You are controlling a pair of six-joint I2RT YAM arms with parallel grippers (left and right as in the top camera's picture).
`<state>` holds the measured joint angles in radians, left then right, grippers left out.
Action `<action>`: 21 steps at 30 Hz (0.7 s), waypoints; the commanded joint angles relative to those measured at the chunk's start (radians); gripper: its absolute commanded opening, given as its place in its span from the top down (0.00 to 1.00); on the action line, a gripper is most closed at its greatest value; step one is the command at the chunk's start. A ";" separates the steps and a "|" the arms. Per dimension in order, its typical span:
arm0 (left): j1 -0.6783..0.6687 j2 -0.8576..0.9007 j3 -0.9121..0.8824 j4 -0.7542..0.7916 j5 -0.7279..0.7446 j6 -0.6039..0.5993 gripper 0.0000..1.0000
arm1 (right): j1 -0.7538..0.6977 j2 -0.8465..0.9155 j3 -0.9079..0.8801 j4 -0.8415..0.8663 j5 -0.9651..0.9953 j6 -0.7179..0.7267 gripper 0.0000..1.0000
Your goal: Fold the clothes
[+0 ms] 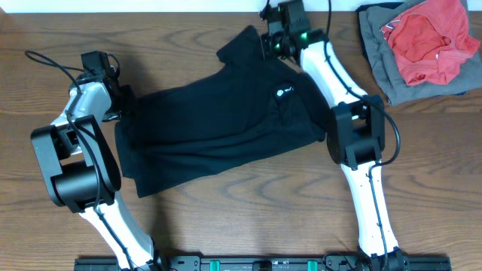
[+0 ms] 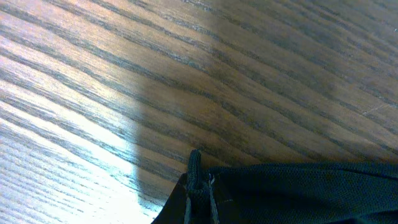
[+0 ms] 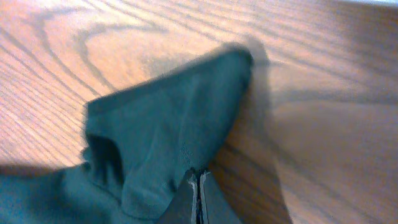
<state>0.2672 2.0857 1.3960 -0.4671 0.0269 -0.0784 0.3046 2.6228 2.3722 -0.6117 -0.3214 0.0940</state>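
The black T-shirt [image 1: 218, 128] lies spread and rumpled across the middle of the table, with a small white logo patch [image 1: 285, 92] near its right side. My left gripper [image 1: 120, 102] is at the shirt's left edge. In the left wrist view it [image 2: 196, 186] is shut on a pinched ridge of the black fabric [image 2: 298, 193]. My right gripper [image 1: 275, 45] is at the shirt's far right corner by a sleeve. In the right wrist view its fingers [image 3: 198, 183] are shut on the cloth, and the sleeve [image 3: 180, 118] reaches ahead of them on the wood.
A pile of other clothes sits at the far right corner: a red garment [image 1: 429, 41] on top of a grey one [image 1: 380, 71]. The wooden table [image 1: 248, 218] shows bare in front of the shirt.
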 commanded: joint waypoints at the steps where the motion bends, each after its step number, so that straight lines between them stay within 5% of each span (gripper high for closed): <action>1: 0.000 -0.010 -0.003 -0.027 -0.001 -0.008 0.94 | -0.020 0.005 0.079 -0.081 -0.004 -0.002 0.99; 21: 0.000 -0.148 -0.003 -0.147 -0.002 -0.004 0.94 | -0.082 0.004 0.292 -0.584 -0.025 -0.113 0.99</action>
<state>0.2672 2.0029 1.3960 -0.5953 0.0265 -0.0780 0.2485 2.6228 2.6232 -1.1622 -0.3428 0.0254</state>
